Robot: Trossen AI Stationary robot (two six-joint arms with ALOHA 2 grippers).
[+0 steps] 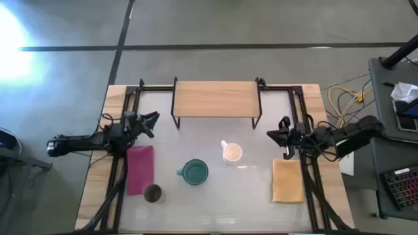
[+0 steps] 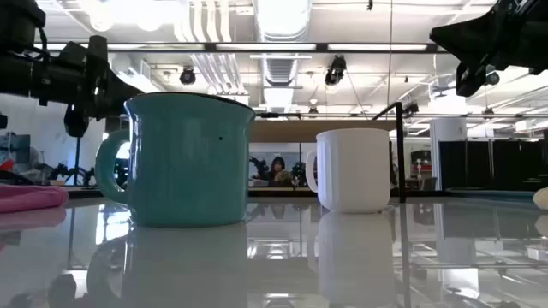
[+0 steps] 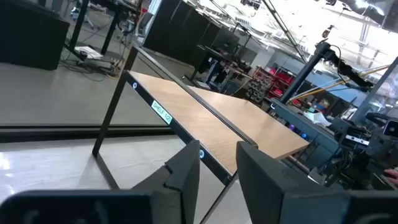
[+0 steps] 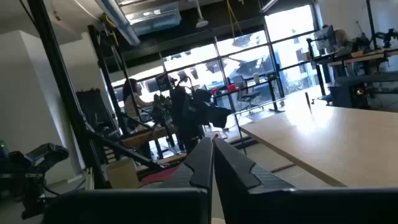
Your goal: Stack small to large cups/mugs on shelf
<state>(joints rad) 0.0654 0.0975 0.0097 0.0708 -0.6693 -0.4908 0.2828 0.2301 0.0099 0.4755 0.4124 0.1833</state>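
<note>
From above, the shelf stands bare at the table's far edge. The white mug, teal mug and olive tumbler sit on the table before it. The left gripper hovers beside the shelf; the right gripper hovers opposite.

Left wrist view: fingers spread.

Right wrist view: fingers pressed together.

White mug, teal mug and olive tumbler stand upright before the bare shelf.
</note>
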